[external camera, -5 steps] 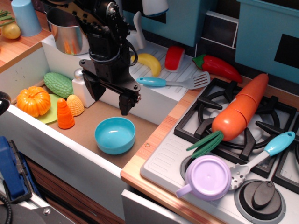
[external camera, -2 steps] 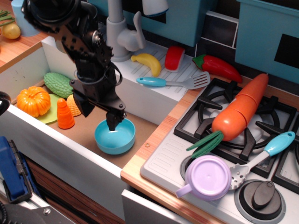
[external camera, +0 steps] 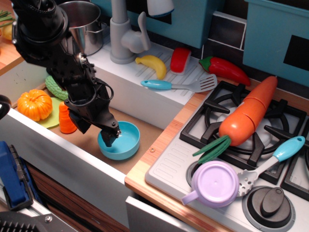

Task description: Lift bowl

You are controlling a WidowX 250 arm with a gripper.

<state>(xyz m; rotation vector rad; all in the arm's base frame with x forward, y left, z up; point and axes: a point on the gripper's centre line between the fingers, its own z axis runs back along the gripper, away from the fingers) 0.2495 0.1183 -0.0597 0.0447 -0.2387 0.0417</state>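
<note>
I am bringing my pincer [external camera: 99,131] down from above onto the near-left rim of the light-blue bowl [external camera: 123,140], jaws spread wide around it, getting ready to squeeze.

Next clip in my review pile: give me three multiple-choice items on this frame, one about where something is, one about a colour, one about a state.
1. Where does the bowl sit?
A. On the stove
B. In the sink basin
C. On the drainboard beside the banana

2. What colour is the handle of the spatula?
A. Light blue
B. Red
C. Yellow

3. How does the claw stand relative to the bowl?
A. High above it, well clear
B. Off over the stove
C. Down at its left rim

Answers:
1 B, the bowl rests on the basin floor near the pumpkin.
2 A, the handle is light blue and the blade grey.
3 C, the dark fingertip overlaps the bowl's left rim; whether it has closed on the rim cannot be told.
</note>
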